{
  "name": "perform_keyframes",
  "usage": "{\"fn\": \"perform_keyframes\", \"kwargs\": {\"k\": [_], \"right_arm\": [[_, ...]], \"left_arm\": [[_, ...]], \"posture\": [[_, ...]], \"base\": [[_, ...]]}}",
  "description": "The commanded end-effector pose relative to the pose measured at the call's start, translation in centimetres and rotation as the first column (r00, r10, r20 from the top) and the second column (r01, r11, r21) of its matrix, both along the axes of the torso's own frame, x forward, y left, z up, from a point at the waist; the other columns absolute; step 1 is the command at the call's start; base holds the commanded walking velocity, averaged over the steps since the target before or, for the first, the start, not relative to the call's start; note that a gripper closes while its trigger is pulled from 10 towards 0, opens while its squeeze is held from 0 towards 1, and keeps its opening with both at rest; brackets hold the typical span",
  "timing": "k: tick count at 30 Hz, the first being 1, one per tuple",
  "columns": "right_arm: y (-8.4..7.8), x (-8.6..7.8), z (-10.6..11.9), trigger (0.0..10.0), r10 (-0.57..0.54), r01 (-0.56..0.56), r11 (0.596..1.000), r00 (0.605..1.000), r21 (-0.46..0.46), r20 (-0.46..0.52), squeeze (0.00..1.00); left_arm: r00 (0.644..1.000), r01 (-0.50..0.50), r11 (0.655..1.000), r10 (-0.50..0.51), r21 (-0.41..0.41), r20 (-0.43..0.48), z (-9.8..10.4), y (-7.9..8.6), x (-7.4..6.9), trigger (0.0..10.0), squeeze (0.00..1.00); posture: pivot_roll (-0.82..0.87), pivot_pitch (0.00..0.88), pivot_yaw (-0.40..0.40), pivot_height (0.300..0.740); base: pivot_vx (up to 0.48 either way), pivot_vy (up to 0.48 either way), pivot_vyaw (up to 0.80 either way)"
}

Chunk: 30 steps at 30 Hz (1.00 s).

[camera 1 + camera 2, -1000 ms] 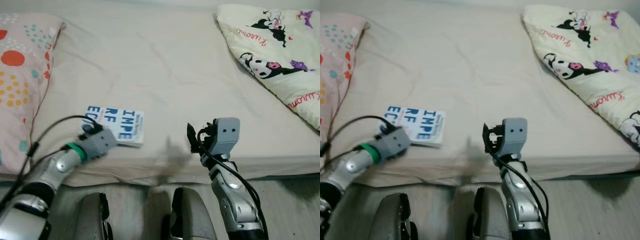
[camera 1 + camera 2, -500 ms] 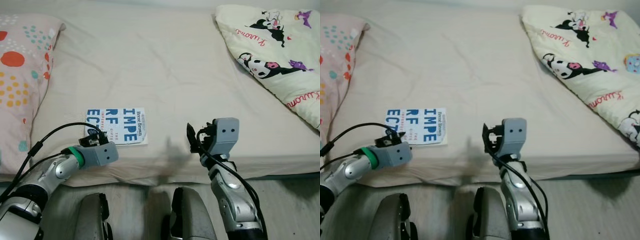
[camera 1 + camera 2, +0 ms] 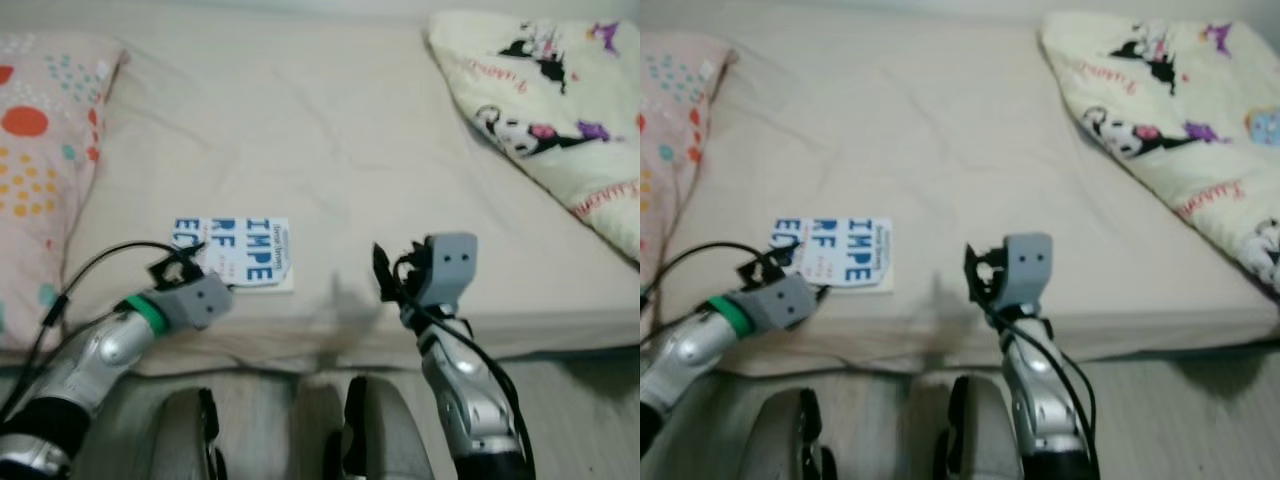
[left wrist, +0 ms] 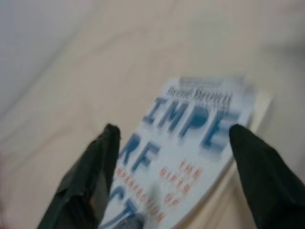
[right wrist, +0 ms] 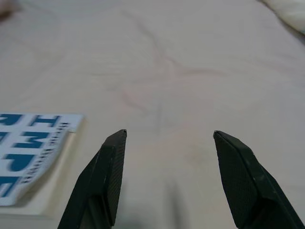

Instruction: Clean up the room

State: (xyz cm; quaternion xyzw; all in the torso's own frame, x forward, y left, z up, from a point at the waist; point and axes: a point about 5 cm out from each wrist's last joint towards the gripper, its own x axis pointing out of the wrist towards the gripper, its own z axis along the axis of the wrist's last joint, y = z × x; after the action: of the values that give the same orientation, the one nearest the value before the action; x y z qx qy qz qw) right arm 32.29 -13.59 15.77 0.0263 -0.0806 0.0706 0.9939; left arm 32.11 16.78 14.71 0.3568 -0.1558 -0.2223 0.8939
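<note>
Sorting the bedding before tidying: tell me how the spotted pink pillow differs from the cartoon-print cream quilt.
The spotted pink pillow lies at the left end of the beige bed; the cartoon-print cream quilt lies at the right. The pillow has orange, yellow and teal dots; the quilt has black cartoon characters and red script. The pillow looks plump; the quilt looks flatter, with a straight diagonal edge. Both are soft bedding resting on the mattress.

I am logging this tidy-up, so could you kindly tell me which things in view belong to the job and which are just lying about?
Job:
white paperback book with blue lettering
left claw, open at the book
right claw, open

Lying about:
spotted pink pillow
cream cartoon-print blanket
beige bed sheet
</note>
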Motion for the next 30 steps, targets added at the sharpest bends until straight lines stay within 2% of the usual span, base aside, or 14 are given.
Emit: {"fn": "perform_keyframes", "kwargs": {"k": [1,2,4,5,6,7,8,9,11,14,17,20,28,30], "right_arm": [[-0.6,-0.2,-0.5,10.0,-0.017,0.017,1.0,1.0,0.006,-0.007,0.0],[-0.7,-0.2,0.3,10.0,-0.019,0.019,1.0,0.999,0.007,0.03,0.0],[-0.9,-0.4,1.4,10.0,-0.027,0.027,1.0,0.996,0.001,0.088,0.0],[-0.9,-0.4,1.4,10.0,-0.027,0.027,1.0,0.996,0.001,0.088,0.0],[-1.1,-0.5,1.7,10.0,-0.03,0.03,1.0,0.994,0.004,0.109,0.0],[-1.1,-0.5,1.7,10.0,-0.03,0.03,1.0,0.994,0.004,0.109,0.0],[-1.5,-0.5,1.9,10.0,-0.053,0.053,0.999,0.991,-0.002,0.121,0.0],[-1.5,-0.5,1.9,10.0,-0.053,0.053,0.999,0.991,-0.002,0.121,0.0],[-2.1,-0.5,1.7,10.0,-0.092,0.095,0.995,0.988,-0.013,0.127,0.0],[-2.7,-0.4,1.5,10.0,-0.117,0.12,0.993,0.986,-0.016,0.121,0.0],[-3.0,-0.4,1.4,10.0,-0.126,0.129,0.991,0.985,-0.024,0.117,0.0],[-3.6,-0.3,1.2,10.0,-0.141,0.145,0.989,0.984,-0.034,0.112,0.0],[-3.7,-0.4,0.9,10.0,-0.145,0.149,0.988,0.984,-0.033,0.104,0.0],[-3.6,-0.3,0.9,10.0,-0.145,0.149,0.988,0.984,-0.031,0.102,0.0]], "left_arm": [[0.998,0.059,0.989,-0.059,-0.135,0.006,1.5,-2.2,-1.0,10.0,0.0],[0.999,0.039,0.956,-0.026,-0.291,0.046,3.6,-3.6,-1.2,10.0,0.0],[0.995,-0.035,0.864,0.079,-0.503,0.067,6.1,-4.3,-1.2,10.0,0.0],[0.995,-0.035,0.864,0.079,-0.503,0.067,6.1,-4.3,-1.2,10.0,0.0],[0.989,-0.082,0.814,0.137,-0.575,0.053,6.5,-4.1,-1.1,10.0,0.0],[0.989,-0.082,0.814,0.137,-0.575,0.053,6.5,-4.1,-1.1,10.0,0.0],[0.966,-0.228,0.754,0.252,-0.616,-0.049,5.0,-2.6,-0.5,10.0,0.0],[0.966,-0.228,0.754,0.252,-0.616,-0.049,5.0,-2.6,-0.5,10.0,0.0],[0.951,-0.303,0.75,0.283,-0.588,-0.129,3.0,-1.3,-0.5,10.0,0.0],[0.942,-0.336,0.748,0.274,-0.573,-0.194,2.2,-0.3,-0.6,10.0,0.0],[0.933,-0.359,0.759,0.277,-0.543,-0.23,1.9,0.2,-0.5,10.0,0.0],[0.902,-0.413,0.747,0.256,-0.521,-0.348,2.0,0.5,-0.4,10.0,0.0],[0.89,-0.432,0.747,0.264,-0.506,-0.372,2.1,0.0,-0.2,10.0,0.0],[0.894,-0.426,0.759,0.271,-0.493,-0.356,2.0,-0.1,-0.1,10.0,0.0]], "posture": [[-0.01,0.187,-0.026,0.59],[-0.01,0.178,-0.022,0.59],[-0.01,0.162,-0.016,0.59],[-0.01,0.162,-0.016,0.59],[0.0,0.148,-0.014,0.59],[0.0,0.148,-0.014,0.59],[0.0,0.127,-0.011,0.59],[0.0,0.127,-0.011,0.59],[0.0,0.108,-0.009,0.595],[0.0,0.108,-0.009,0.605],[0.0,0.1,-0.006,0.61],[-0.01,0.097,-0.002,0.625],[-0.02,0.095,0.0,0.655],[-0.02,0.094,-0.001,0.665]], "base": [[0.0,0.0,0.0],[0.0,0.0,0.0],[0.0,0.0,0.0],[0.0,0.0,0.0],[0.0,0.0,0.0],[0.0,0.0,0.0],[0.0,0.0,0.0],[0.0,0.0,0.0],[0.0,0.0,0.0],[0.0,0.0,0.0],[0.0,0.0,0.0],[0.0,0.0,0.0],[0.0,0.0,0.0],[0.0,0.0,0.0]]}}
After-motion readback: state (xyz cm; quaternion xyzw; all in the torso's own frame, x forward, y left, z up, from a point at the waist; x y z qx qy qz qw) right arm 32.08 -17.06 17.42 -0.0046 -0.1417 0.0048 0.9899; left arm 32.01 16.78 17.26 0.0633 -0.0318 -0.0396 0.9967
